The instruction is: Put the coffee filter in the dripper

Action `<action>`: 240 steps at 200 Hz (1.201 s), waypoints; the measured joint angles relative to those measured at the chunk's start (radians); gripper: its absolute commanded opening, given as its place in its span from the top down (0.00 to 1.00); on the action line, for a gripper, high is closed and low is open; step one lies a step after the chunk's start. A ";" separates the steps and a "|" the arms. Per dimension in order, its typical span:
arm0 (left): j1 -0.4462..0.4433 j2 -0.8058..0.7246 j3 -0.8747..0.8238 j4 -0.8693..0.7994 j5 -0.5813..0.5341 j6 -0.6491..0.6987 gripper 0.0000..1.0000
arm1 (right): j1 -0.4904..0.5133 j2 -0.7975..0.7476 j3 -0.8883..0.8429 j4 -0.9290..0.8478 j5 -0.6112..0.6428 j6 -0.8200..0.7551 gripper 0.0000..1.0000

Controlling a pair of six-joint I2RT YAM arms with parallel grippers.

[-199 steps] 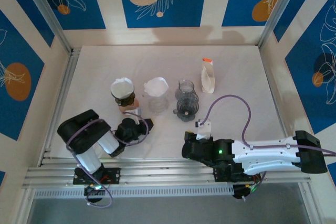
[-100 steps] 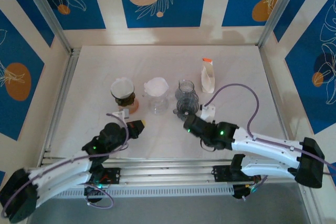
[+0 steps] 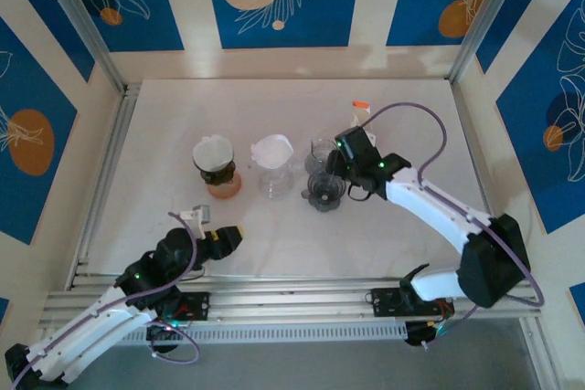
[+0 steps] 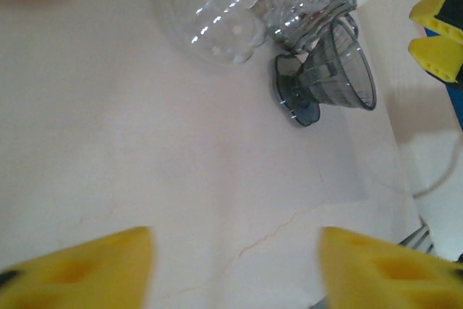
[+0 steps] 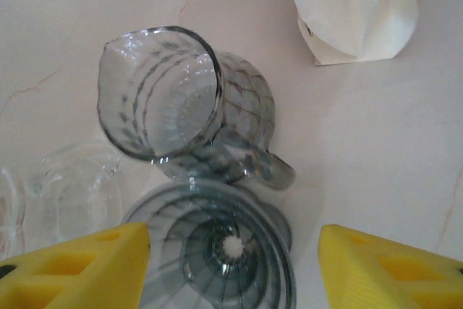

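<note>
Inventory of the surface (image 3: 164, 116) as I see it from the operator's station.

1. Left gripper (image 3: 229, 238): low over the near left part of the surface, well apart from the row of things. In my left wrist view its yellow fingers (image 4: 94, 265) stand wide, with bare surface between them.

2. Right gripper (image 3: 335, 167): hangs over the middle of the row, above the pitcher and the dripper. In my right wrist view its fingers (image 5: 79, 265) stand wide and hold nothing. The dripper lies below the gap.

3. Dripper (image 3: 322, 195): smoky grey ribbed cone, on the surface just nearer the arms than the pitcher. I cannot tell whether the two touch. From the right wrist I look straight down its ribbed inside to the small hole at the bottom.

4. Coffee filter (image 3: 273, 149): white paper cone, seated in the mouth of a clear glass (image 3: 274, 184), just left of the pitcher and dripper, apart from both grippers.

5. Second filter (image 3: 212, 150): white, in a dark holder (image 3: 217, 172) over an orange glass vessel (image 3: 225, 190), at the left end of the row.

6. Pitcher (image 5: 159, 92): ribbed clear glass, upright, its handle on the dripper's side.

7. White bag (image 3: 363, 137): orange top, right of the pitcher and apart from it.
</note>
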 measured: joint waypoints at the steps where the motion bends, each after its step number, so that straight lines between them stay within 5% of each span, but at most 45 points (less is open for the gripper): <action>1: 0.000 0.000 0.000 -0.001 0.000 0.000 0.05 | -0.002 0.003 0.002 0.000 -0.002 -0.001 0.38; 96: 0.000 -0.051 0.006 -0.080 0.014 -0.006 0.00 | -0.131 0.191 0.074 0.068 -0.171 -0.186 0.41; 169: 0.000 -0.090 0.007 -0.126 0.012 -0.027 0.00 | -0.140 0.364 0.272 0.046 -0.145 -0.171 0.50; 240: 0.000 -0.134 0.025 -0.175 0.005 -0.029 0.00 | -0.146 0.431 0.285 0.002 -0.129 -0.153 0.83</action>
